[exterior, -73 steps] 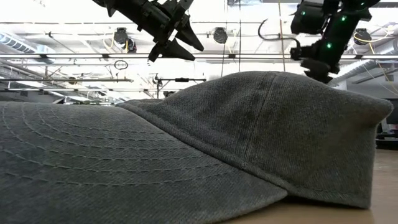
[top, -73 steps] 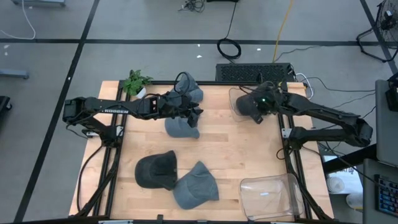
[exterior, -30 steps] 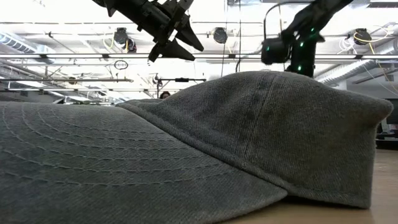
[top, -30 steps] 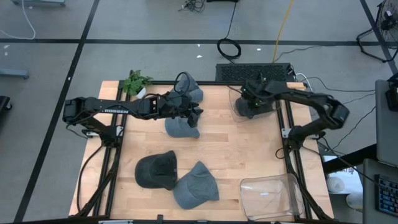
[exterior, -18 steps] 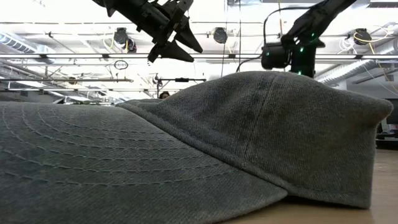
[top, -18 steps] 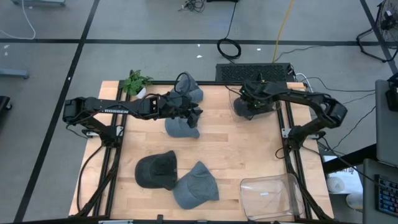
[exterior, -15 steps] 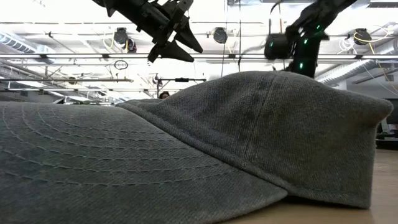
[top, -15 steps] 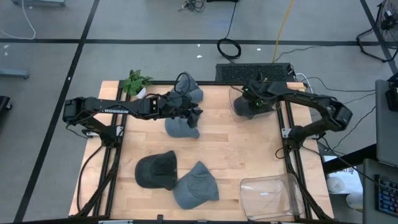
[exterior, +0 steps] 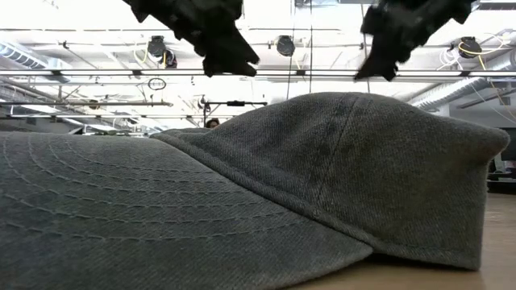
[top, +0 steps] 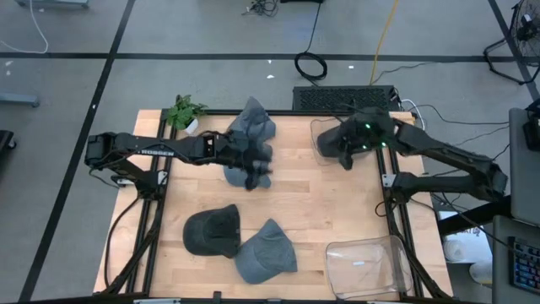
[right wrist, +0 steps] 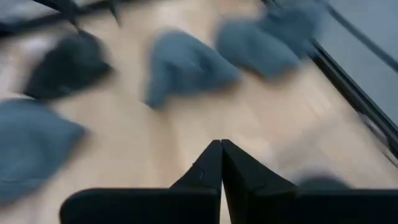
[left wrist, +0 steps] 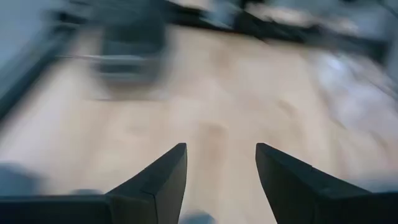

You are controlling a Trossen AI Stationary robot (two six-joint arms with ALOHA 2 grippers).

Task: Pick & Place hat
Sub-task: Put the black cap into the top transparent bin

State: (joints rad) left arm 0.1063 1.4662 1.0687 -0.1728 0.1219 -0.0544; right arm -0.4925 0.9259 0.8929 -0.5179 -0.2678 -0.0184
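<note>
From the overhead camera I saw the left gripper (top: 257,163) out over the back half of the wooden table (top: 329,203), above a grey hat (top: 240,173) lying there; that part was smeared, so contact I could not judge. Another grey hat (top: 254,121) lay just behind it at the table's back edge, beside a small potted plant (top: 183,112). Near the front sat a dark hat (top: 213,230) touching a third grey hat (top: 265,252), with a clear plastic bin (top: 367,266) at the front right corner. The right gripper (top: 344,152) was at the back right, over a second clear container (top: 324,135).

From table height, the grey hat (exterior: 266,201) nearest the lens filled about the lower two thirds of the picture. Both arms hung above it as dark shapes, the left gripper (exterior: 230,52) and the right gripper (exterior: 377,60), neither touching it.

On the left wrist camera I saw its two fingers (left wrist: 158,180) standing apart with only bare table between them, holding nothing.

On the right wrist camera the fingers (right wrist: 208,168) were pressed together, empty, pointing across the table toward several blurred hats.
</note>
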